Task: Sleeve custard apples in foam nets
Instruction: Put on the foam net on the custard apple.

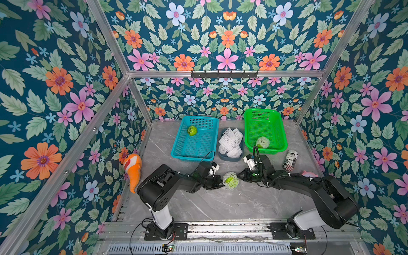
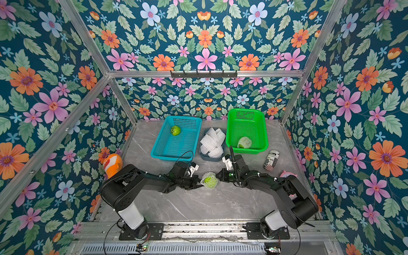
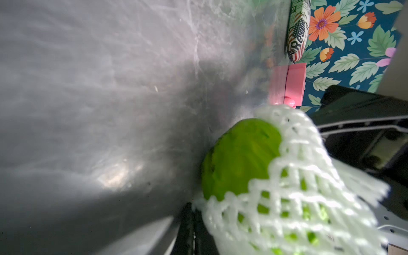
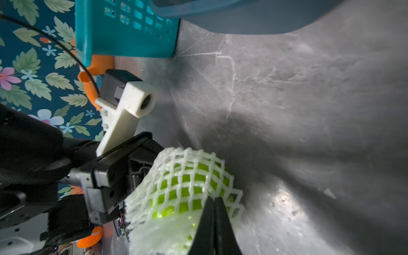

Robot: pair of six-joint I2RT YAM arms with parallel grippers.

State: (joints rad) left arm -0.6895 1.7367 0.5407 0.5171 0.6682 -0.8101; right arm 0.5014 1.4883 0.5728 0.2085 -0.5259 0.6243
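The left arm [image 1: 176, 182] and right arm [image 1: 287, 180] stretch low toward each other. The left fingers [image 1: 218, 182] and right fingers [image 4: 207, 225] are pressed together, pinching opposite sides of one foam net [image 1: 234, 186].

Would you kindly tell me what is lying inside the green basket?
One fruit wrapped in a white foam net lies in the green basket. Only a green patch shows; the net hides the rest.

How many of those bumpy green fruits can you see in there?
3. A bare fruit in the teal basket; a netted fruit in the green basket; a half-sleeved fruit whose foam net the left gripper and right gripper pinch. The spare nets could hide more.
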